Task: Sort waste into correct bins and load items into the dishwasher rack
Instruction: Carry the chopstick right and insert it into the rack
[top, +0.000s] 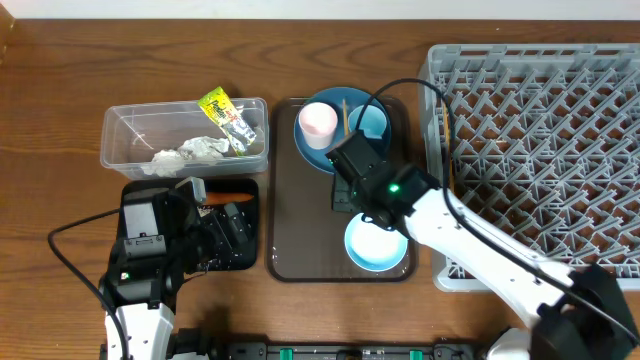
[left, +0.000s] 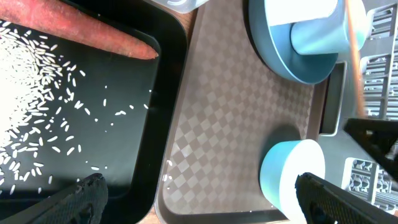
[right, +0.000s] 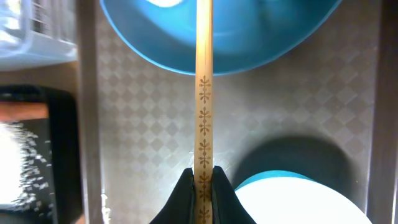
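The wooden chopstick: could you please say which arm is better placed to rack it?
Right: the right claw is shut on the patterned wooden chopstick, nearer the grey pegged plastic rack; the left claw hangs open by the black tray.

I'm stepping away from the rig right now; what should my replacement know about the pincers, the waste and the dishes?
Left pincer: open, empty, by the black tray.
Right pincer: shut on a chopstick that reaches over the blue plate.
Done: crumpled paper and snack wrapper in the clear tub; carrot and rice in the black tray.
Left: chopstick, plate, pink cup, light blue cup and bowl go into the rack; one other chopstick is there already.
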